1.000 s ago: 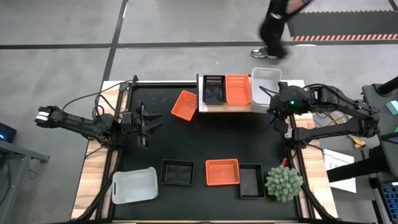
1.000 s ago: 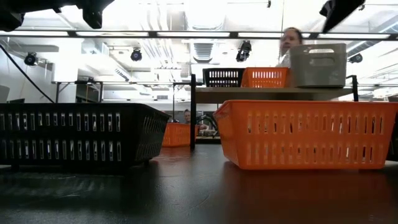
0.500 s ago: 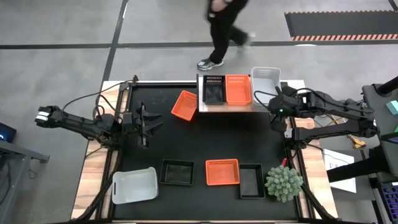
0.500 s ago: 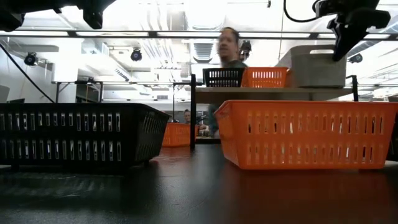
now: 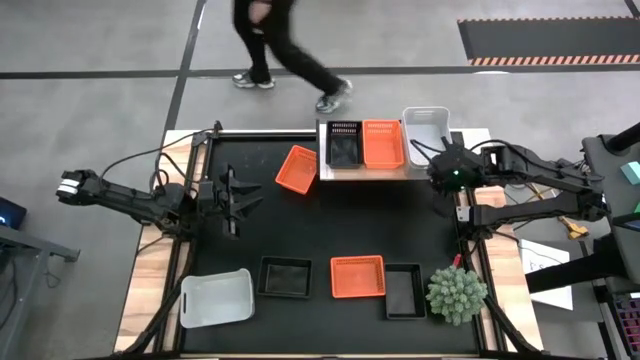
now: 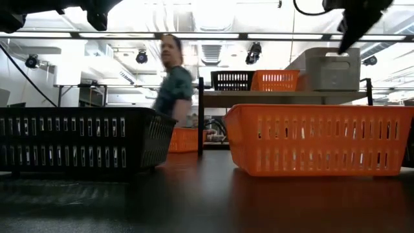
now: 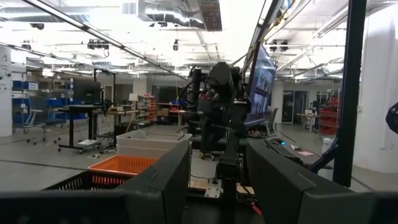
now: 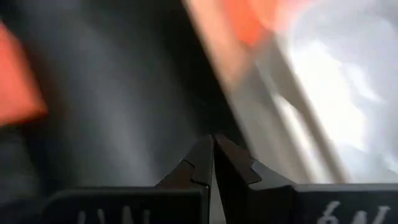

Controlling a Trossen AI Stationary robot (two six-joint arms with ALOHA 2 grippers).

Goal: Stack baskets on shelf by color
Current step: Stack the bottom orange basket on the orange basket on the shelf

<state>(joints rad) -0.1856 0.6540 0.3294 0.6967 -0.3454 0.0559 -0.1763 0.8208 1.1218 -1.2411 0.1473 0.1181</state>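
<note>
The light-wood shelf [image 5: 325, 172] stands at the mat's far edge. On it stand a black basket [image 5: 343, 145], an orange basket [image 5: 383, 143] and a white basket [image 5: 426, 133] side by side. Another orange basket [image 5: 297, 168] sits tilted on the mat at the shelf's left end. My right gripper [image 5: 438, 178] is shut and empty, just off the white basket's near right corner and above the shelf in the low view [image 6: 352, 26]. Its tips meet in the right wrist view [image 8: 211, 155]. My left gripper [image 5: 232, 190] is open and empty over the mat's left side.
Along the mat's near edge stand a white basket [image 5: 216, 298], a black basket [image 5: 285, 277], an orange basket [image 5: 357, 277] and a black basket [image 5: 404, 290]. A green spiky plant [image 5: 457, 293] stands at the near right. A person [image 5: 285, 45] walks on the floor beyond the table.
My right gripper has drawn back a little from the white basket toward the table's near edge and has come down. The white basket has turned slightly on the shelf. The person beyond the table has walked toward the left.
</note>
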